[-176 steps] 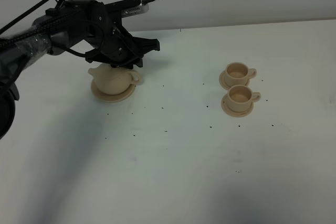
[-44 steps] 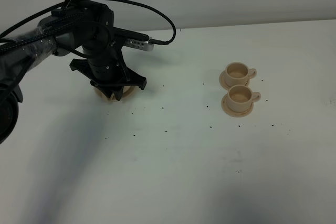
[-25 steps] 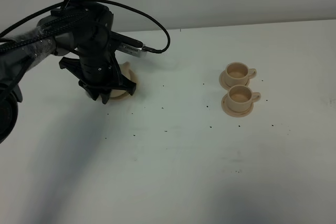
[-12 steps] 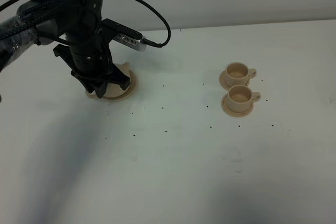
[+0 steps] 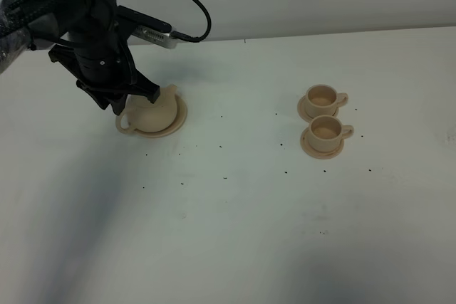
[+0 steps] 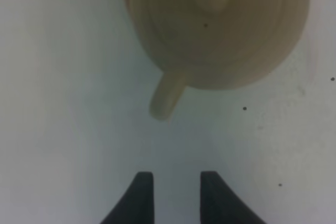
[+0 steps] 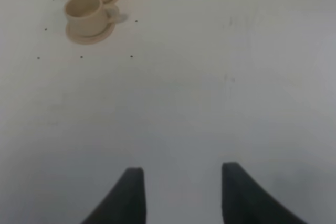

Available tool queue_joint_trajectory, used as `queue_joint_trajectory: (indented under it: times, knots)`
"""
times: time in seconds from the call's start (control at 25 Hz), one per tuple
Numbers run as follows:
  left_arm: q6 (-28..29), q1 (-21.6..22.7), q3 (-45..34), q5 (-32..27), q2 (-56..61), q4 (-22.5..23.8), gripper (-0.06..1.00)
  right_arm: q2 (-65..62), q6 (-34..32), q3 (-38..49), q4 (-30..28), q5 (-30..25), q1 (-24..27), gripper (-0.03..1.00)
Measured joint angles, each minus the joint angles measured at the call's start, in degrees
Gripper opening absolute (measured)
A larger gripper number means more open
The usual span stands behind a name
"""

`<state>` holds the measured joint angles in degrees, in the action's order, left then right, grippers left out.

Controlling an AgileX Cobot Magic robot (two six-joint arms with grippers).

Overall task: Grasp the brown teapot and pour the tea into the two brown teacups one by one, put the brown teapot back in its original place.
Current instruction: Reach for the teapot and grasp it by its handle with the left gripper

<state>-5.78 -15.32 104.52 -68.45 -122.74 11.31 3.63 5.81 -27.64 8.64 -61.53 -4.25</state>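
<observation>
At the left, we find the brown teapot [image 5: 153, 110] on its saucer [image 5: 178, 120], the left gripper [image 6: 175, 174] near its handle [image 6: 167, 95], fingers apart and empty. Well to the right, the two brown teacups [image 5: 322, 96] sit on matching saucers [image 5: 320, 153]; the right gripper [image 7: 182, 169] hangs apart from them, fingers spread, holding nothing.

Bare table [image 5: 235, 211] lies open between the two brown teacups [image 5: 326, 130] and the brown teapot [image 5: 153, 112], which the left arm [image 5: 100, 40] apparently overhangs.
</observation>
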Motion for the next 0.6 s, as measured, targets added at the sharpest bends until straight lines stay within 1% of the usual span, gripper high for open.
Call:
queue_joint_trajectory:
  times: [0.16,0.36,0.52,0.6]
  knots:
    - [-1.74,2.19,0.33,0.0,0.06,-2.31,0.24,0.0,0.0,0.0,0.0,0.0,0.0,0.35]
    - [-7.93,2.77,0.33,0.0,0.06,-3.68,0.24,0.0,0.0,0.0,0.0,0.0,0.0,0.35]
    - [-9.27,2.77,0.33,0.0,0.06,-4.05,0.24,0.0,0.0,0.0,0.0,0.0,0.0,0.35]
    - [-9.48,2.77,0.33,0.0,0.06,-4.05,0.26,0.0,0.0,0.0,0.0,0.0,0.0,0.35]
